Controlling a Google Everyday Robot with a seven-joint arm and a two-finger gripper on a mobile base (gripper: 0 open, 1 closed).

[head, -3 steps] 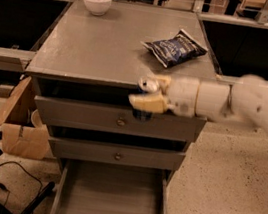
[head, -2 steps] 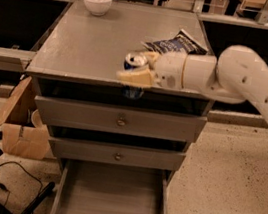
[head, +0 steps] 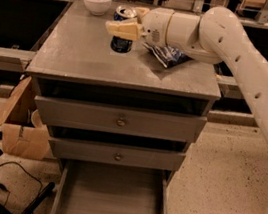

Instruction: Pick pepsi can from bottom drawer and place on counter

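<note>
The fingers (head: 122,28) of the gripper (head: 131,21) are closed around the pepsi can (head: 120,43). One tan finger crosses the can's near side, and the other shows just behind its silver top. The gripper is over the far middle of the worktop (head: 81,57), and its arm reaches in from the right. The can stands upright with its long axis vertical. It is gripped about its upper half, so the dark-blue body hangs below the fingers towards the worktop.

In my judgement the coming move turns on the short way straight down. The can's base looks at or just above the surface, and I cannot tell whether it touches. A white bowl (head: 96,2) sits near the can on its far left. A dark-blue chip bag (head: 170,55) lies just to its right, partly hidden by the wrist. The bottom drawer (head: 109,196) stands open at the near side with its front cut off by the frame, and no can shows on its grey floor.
</note>
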